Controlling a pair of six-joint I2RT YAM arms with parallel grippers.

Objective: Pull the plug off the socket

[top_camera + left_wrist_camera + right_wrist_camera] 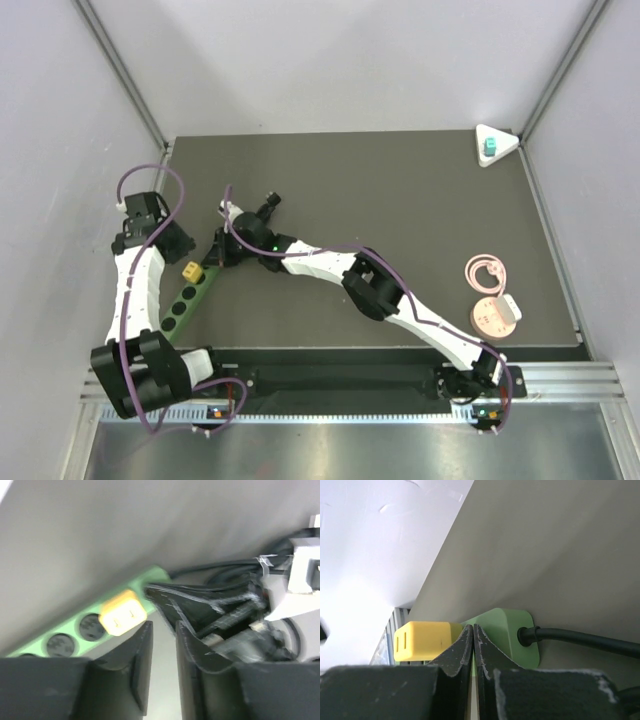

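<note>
While the teal plug (490, 148) sits on the white socket (506, 142), well apart from both tools, the pull is under way at the yellow plug. Left tool (162, 626): narrowly parted, empty. Right tool (472, 628): pressed closed, empty, just beside a yellow plug (422, 640) on a green strip (507, 630).

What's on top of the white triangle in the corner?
A small teal plug sits on the white triangle socket, and nothing else does. The plug covers the spot under it, so how it joins the socket cannot be seen.
</note>
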